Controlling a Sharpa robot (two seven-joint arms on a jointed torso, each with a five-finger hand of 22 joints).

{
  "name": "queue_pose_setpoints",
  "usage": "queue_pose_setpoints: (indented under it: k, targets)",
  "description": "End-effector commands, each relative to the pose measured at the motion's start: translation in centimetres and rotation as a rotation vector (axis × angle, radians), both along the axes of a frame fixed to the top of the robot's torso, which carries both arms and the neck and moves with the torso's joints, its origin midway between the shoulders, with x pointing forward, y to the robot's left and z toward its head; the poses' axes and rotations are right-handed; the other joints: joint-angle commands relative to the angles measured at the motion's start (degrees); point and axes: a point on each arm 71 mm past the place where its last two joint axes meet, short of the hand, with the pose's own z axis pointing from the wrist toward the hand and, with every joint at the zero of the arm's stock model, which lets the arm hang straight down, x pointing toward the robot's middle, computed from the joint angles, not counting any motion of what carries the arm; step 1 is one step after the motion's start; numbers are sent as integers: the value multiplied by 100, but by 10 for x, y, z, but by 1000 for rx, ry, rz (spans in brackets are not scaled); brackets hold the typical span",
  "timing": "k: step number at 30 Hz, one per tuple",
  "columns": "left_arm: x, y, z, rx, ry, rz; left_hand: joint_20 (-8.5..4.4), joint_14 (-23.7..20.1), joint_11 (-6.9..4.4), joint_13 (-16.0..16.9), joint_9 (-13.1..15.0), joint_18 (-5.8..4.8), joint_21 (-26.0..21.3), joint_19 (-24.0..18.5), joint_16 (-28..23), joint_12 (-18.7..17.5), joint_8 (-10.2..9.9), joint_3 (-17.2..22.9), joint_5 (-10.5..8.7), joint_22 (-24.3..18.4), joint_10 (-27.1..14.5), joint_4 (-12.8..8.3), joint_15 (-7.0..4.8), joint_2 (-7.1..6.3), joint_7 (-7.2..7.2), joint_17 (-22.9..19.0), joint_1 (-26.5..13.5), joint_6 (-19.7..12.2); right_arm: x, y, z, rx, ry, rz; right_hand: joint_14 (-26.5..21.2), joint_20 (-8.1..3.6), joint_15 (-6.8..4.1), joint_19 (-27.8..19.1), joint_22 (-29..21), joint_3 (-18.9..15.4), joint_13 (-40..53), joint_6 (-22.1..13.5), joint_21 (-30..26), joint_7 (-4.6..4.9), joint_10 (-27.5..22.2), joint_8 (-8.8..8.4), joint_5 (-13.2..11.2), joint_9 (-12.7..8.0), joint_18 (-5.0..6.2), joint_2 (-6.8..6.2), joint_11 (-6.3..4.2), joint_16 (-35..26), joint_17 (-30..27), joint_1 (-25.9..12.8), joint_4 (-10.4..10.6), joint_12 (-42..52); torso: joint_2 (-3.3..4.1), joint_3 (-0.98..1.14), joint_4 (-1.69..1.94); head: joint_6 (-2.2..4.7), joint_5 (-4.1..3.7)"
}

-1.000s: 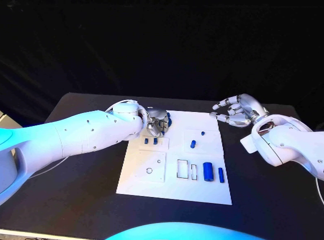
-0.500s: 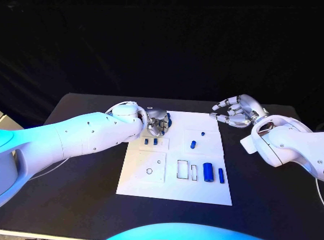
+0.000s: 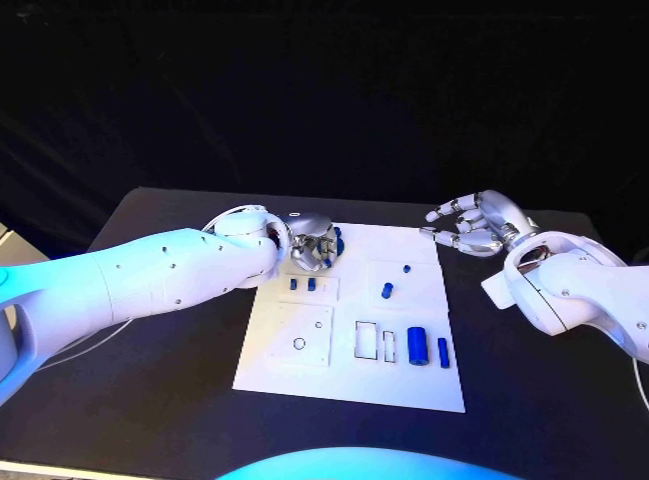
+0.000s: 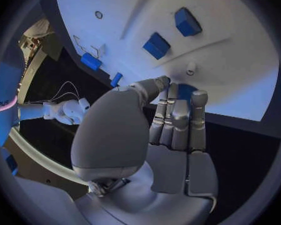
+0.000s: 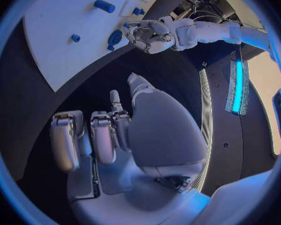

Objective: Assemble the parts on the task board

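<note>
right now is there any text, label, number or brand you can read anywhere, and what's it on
None can be read.
Board: only outlines and small circles drawn on it, no letters or numbers.
Blue parts: plain, no marks that I can make out.
Left hand and right hand: no readable brand or label.

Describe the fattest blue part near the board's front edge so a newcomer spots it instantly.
Start at the white task board and go to its near right corner. Two upright blue cylinders stand side by side there, right of two rectangular outlines. The wide blue cylinder is the left one, clearly thicker than its slim neighbour.
</note>
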Motion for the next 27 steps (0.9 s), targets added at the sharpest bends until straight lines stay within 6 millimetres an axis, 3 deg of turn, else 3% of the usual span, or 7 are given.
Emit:
queue_pose_setpoints:
  k: [1,14,27]
  targets:
    - [-3,3,4,-55,21,2,24,51,4,-17,-4,-82,29,19,36,-26,-30,32,18,10,23,5,-5,-12,2,9,-67,36,-1,1,1,-5,-14,14,561,-53,-28,483,1369,47,1012,-42,-8,-4,106,21,38,-6,24,-36,-41,-19,1363,-4,-2,-21,-5,4,6,-11,-4]
    - [-5,35,5,-22,78,60,32,56,-4,-23,7,-80,15,8,48,-98,-39,38,8,7,95,21,-7,-34,-3,-9,-135,98,-1,-1,1,-7,-13,9,561,-53,-28,483,1369,47,1012,-42,-8,-4,106,21,38,-6,24,-36,-41,-19,1363,-4,-2,-21,-1,-4,5,-32,-17]
    - [-5,41,3,14,111,69,33,47,-5,-24,8,-77,2,-6,45,-111,-42,36,4,-3,104,23,-7,-40,-4,-30,-146,104,-1,-1,1,-8,-14,9,561,-53,-28,483,1369,47,1012,-42,-8,-4,106,21,38,-6,24,-36,-41,-19,1363,-4,-2,-21,-1,-1,2,-53,0]
